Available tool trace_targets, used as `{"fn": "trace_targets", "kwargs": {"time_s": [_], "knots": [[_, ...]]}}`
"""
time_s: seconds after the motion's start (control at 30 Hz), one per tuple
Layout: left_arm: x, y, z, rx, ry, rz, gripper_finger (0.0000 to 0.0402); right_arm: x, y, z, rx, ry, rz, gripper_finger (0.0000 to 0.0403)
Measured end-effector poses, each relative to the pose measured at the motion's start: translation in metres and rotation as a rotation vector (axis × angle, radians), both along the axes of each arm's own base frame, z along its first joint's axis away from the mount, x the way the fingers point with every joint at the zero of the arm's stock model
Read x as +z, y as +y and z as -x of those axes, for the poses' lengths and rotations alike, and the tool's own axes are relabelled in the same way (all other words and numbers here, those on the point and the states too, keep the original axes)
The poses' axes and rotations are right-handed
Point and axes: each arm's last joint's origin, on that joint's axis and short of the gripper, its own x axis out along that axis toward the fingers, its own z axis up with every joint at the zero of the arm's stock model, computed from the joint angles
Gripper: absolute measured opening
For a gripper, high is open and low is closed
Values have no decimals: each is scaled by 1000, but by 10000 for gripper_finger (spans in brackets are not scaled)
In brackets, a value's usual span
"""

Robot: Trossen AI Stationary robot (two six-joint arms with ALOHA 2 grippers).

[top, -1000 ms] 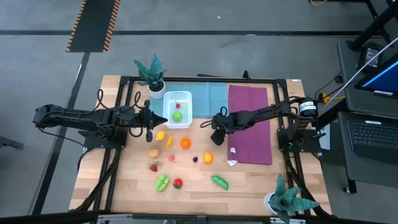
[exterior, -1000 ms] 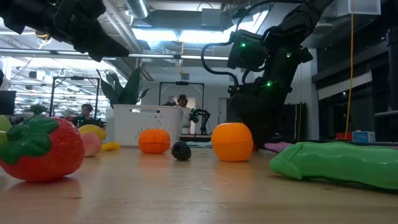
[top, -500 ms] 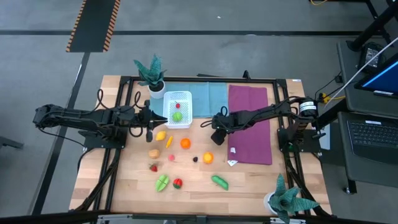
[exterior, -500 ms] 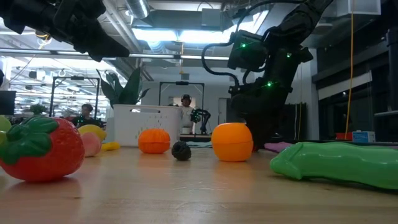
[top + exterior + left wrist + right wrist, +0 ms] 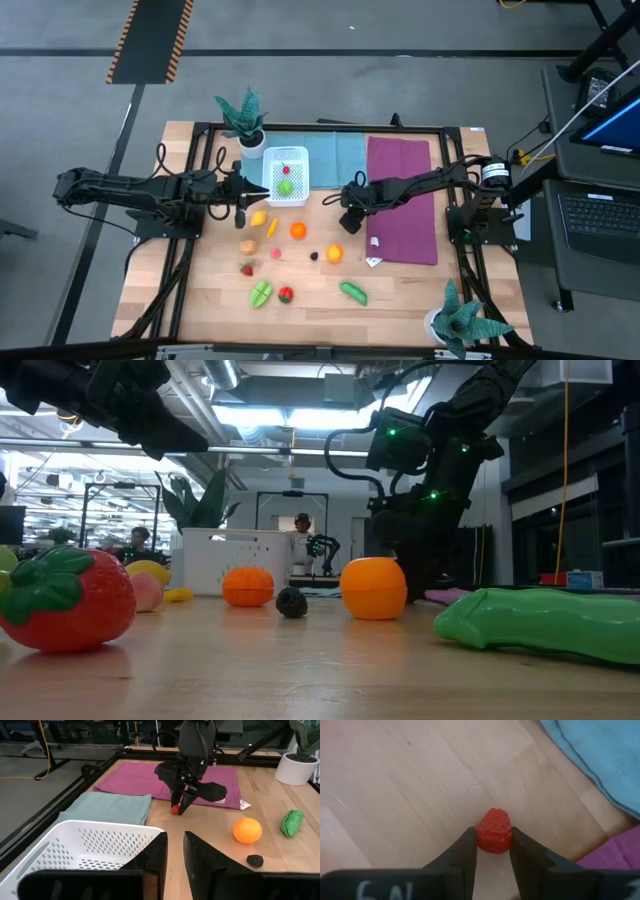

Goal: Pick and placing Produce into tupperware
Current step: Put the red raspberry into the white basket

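**Produce: a red berry pinched at the table, most pieces still loose**

Produce lies mostly scattered over the bare wood of the table [image 5: 200, 300], well apart from the arms. The tupperware [image 5: 287, 174] sits at the far side on a teal cloth [image 5: 335, 152], beside a purple cloth [image 5: 402, 200]; it holds a green piece and what looks like a small red one, though the overhead view is too coarse to be sure.

The right gripper [image 5: 492, 851] is down at the wood between container and purple cloth, its fingers closed onto a small red berry [image 5: 494, 831], gripped at the sides, probably so it can lift cleanly.

The left gripper [image 5: 175, 851] hangs just beside the container's near wall, fingers nearly together and empty, seemingly waiting.

An orange [image 5: 247, 830], a green pod [image 5: 291, 821] and a dark berry [image 5: 255, 860] lie nearby.
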Motion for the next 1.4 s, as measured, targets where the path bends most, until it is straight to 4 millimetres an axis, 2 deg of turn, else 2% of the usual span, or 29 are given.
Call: {"fn": "trace_targets", "kwargs": {"time_s": [0.1,0.47,0.83,1.23,1.4], "knots": [[0,0,0,0,0,0,55,3,0,-1,8,-20,0,93],[-2,0,1,1,26,3,25,15,-1,-4,20,-107,-17,96],[-3,0,1,2,29,6,1,25,-2,-18,128,-263,50,93],[-3,0,0,17,-1,56,28,48,-3,-42,354,-556,225,92],[-17,0,0,15,-100,55,40,56,-2,-47,424,-639,279,92]]}}
